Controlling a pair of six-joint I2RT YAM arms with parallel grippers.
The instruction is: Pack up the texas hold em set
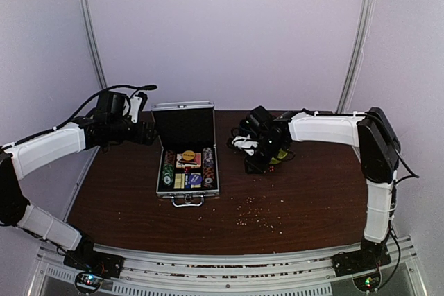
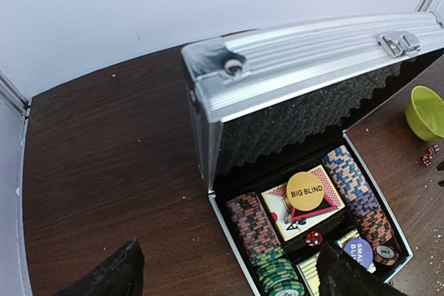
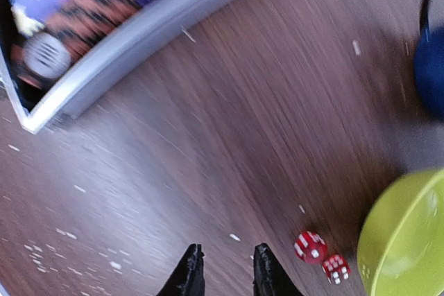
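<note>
Silver case (image 1: 184,124) open on the dark wood table (image 1: 298,199), lid upright, black foam lining inside. Already in the case: rows of chips (image 2: 253,227) down both sides, a red-patterned card box (image 2: 277,202) in the middle with a yellow BIG BLIND chip (image 2: 305,190) lying on it, one red die (image 2: 313,238) just below that, a purple chip (image 2: 357,251) near the front corner. Outside the case, off to its right: two red dice (image 3: 310,246) on the bare table, close together, just beside the yellow-green bowl (image 3: 409,240); dark blue mug (image 3: 430,74) past the bowl. Left hand (image 2: 232,272) spread wide, holding nothing, hovering just left of the lid. Right hand (image 3: 225,272) low over the table, fingers nearly together with a narrow gap, gripping nothing, dice just off to one side. Pale crumbs (image 1: 257,216) scattered across the table in front.
</note>
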